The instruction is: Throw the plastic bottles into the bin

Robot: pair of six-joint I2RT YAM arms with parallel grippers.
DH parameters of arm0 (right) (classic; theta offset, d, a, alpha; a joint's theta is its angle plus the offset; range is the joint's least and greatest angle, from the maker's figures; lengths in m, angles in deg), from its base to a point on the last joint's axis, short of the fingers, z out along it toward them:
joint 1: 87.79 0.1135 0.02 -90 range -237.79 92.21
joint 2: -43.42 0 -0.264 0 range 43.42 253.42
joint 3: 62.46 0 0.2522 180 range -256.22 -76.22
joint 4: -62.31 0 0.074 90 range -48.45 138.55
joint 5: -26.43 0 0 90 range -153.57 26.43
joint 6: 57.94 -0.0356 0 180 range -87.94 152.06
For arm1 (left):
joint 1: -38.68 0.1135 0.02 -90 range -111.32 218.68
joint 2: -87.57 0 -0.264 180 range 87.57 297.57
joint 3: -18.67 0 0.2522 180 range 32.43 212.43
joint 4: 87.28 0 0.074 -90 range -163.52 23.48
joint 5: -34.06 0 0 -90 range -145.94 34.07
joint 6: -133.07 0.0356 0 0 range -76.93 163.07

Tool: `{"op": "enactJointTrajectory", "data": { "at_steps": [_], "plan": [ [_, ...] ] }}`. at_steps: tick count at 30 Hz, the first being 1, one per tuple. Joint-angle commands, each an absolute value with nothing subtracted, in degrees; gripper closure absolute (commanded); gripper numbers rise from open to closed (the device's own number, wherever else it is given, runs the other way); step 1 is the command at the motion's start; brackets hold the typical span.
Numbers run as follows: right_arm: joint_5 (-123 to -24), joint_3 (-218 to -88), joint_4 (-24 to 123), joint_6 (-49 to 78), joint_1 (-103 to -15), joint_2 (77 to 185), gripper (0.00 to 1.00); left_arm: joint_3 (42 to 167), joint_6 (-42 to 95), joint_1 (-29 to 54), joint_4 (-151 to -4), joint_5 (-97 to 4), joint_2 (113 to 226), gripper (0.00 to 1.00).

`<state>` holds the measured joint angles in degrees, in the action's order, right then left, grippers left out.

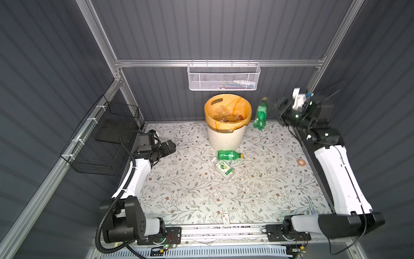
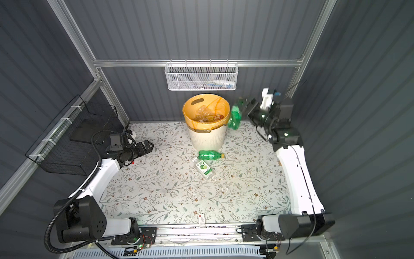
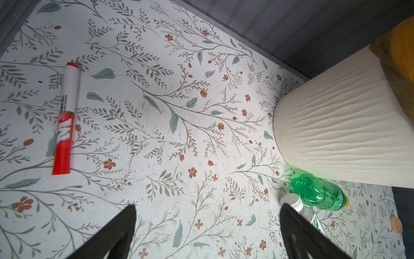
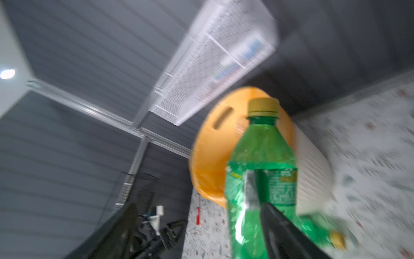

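Right wrist view: right pincer spread wide, green bottle airborne beside the bin at the far edge of the bench. Several bottles binned; second green bottle and clear bottle outstanding. Left pincer open, empty.

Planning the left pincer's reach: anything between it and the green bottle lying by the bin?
Nothing: bare mat from left pincer to green bottle, in both top views.

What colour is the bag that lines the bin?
Orange, slightly translucent; the bag shows best in a top view.
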<state>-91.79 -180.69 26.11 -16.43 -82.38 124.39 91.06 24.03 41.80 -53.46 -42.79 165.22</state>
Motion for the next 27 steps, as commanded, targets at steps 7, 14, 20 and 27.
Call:
{"op": "enactJointTrajectory", "data": {
  "at_steps": [7,14,20,27],
  "plan": [
    [-96.85,-168.11,29.11,-22.58,-87.15,123.07,0.01,89.87,23.74,42.29,-53.76,-41.69,164.7,0.0],
    [-91.41,-160.24,21.97,-12.9,-88.33,118.0,0.01,89.42,22.34,42.29,-54.42,-39.15,165.46,0.0],
    [-85.35,-145.54,17.28,-1.34,-87.28,114.17,0.02,87.59,18.14,38.9,-55.19,-36.6,165.11,0.01],
    [-72.43,-132.6,15.89,4.47,-75.4,118.12,0.1,86.25,14.35,30.51,-56.12,-40.56,167.01,0.01]
  ]
}}
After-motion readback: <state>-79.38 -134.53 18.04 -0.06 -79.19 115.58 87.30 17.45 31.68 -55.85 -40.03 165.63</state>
